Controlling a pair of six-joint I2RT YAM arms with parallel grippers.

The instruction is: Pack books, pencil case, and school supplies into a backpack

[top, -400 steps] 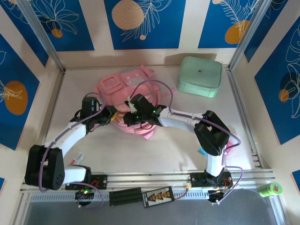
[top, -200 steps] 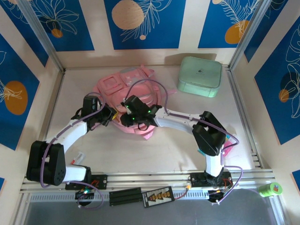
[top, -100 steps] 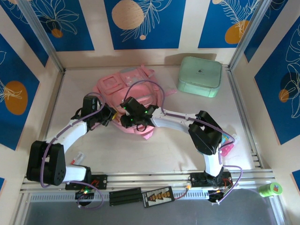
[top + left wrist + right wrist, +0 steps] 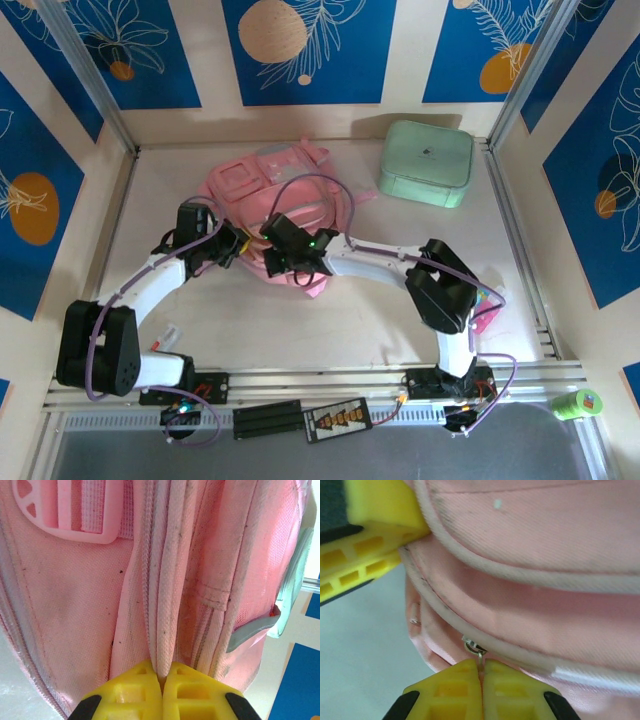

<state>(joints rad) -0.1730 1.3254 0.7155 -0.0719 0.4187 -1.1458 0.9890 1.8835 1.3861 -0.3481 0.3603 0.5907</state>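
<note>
Toward the back of the desk (image 4: 250, 320), the backpack (image 4: 240, 185) lies flat, with a seam fold (image 4: 162, 605) clamped in the closed left end effector (image 4: 162, 675). The right end effector (image 4: 481, 669) is pinched tight on the zipper pull (image 4: 474, 647). That thin pull may slip free under tension, or the bag may drag along if the left grip gives.

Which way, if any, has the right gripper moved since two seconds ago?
Yes. In the top view the right gripper has shifted only very slightly, onto the zipper pull of the backpack.
</note>
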